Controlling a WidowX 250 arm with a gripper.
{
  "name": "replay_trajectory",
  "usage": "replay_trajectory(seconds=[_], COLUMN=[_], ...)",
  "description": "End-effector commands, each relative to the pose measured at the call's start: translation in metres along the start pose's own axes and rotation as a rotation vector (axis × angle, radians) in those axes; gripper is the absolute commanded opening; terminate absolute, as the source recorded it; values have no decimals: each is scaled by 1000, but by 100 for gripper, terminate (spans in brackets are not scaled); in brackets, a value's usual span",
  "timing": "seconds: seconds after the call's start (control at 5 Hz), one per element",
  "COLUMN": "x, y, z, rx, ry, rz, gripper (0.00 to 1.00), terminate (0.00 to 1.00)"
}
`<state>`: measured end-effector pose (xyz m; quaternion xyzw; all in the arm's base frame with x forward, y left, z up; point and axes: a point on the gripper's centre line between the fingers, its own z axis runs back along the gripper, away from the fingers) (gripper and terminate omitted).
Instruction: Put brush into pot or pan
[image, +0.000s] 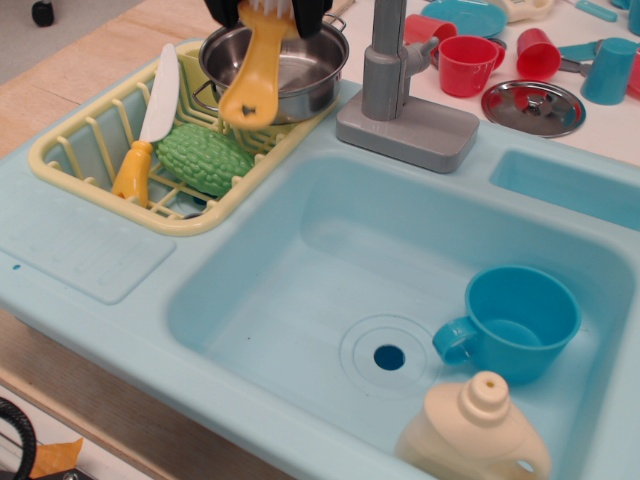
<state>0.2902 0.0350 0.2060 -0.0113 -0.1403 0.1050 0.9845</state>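
Bright even light falling from above; soft shadows lying in sink (300, 290); glare glinting on pot (290, 65); focus holding sharp.

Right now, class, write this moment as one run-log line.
pincer: shut on yellow-orange plastic brush | brush: hanging over shiny round steel pot, not inside | pot: in yellow dish rack

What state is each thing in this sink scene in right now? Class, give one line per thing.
end effector: shut on the brush, mostly out of frame
brush: held, handle hanging down over the pot
pot: upright in the rack, empty
knife: lying in the rack
green toy vegetable: lying in the rack
blue cup: standing upright in the sink
cream bottle: capped, in the sink
steel lid: flat on the counter
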Motion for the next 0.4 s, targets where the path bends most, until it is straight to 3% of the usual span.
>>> replay_trajectory(seconds=[0.0,0.2], x=[33,36], y=[26,28], z=[0,-12], rx=[-48,-97], ry=[-18,-3], rz=[-34,-40], gripper=[0,100], terminate=[0,100])
